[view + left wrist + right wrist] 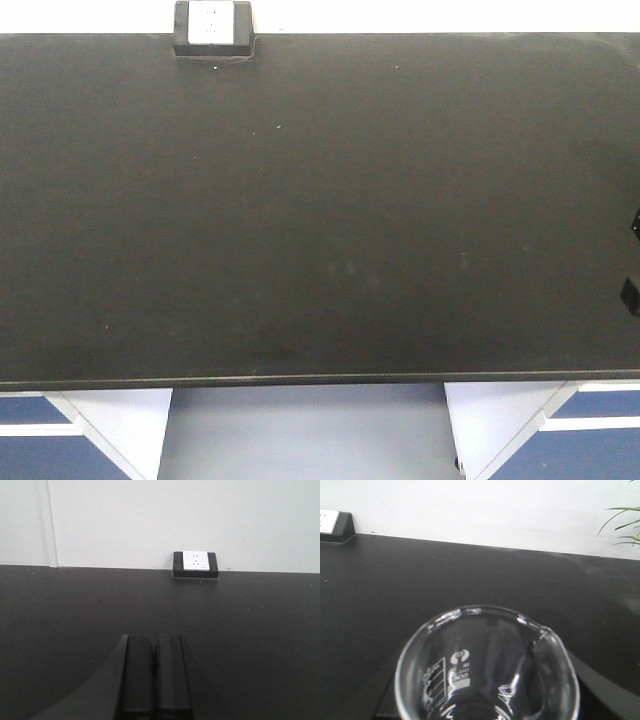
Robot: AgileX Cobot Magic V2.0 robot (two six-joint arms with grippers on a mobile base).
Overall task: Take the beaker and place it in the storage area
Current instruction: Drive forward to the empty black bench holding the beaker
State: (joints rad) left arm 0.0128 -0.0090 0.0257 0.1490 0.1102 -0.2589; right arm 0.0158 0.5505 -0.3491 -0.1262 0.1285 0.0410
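The clear glass beaker (485, 670), with white scale markings and a pour lip at the right, fills the bottom of the right wrist view. My right gripper (487, 705) is shut on it, with a dark finger on each side, above the matte-black benchtop (420, 570). That benchtop is the storage area (320, 220), with the small white-faced black box (212, 28) at its back edge. My left gripper (156, 647) is shut and empty, well above the benchtop (75, 610), pointing at the box (195, 563). The beaker does not show in the front view.
A white wall runs behind the bench. Green plant leaves (625, 525) reach in at the far right. White and blue cabinets (110, 420) stand under the bench's front edge. Small black parts (631, 293) show at the right edge of the front view.
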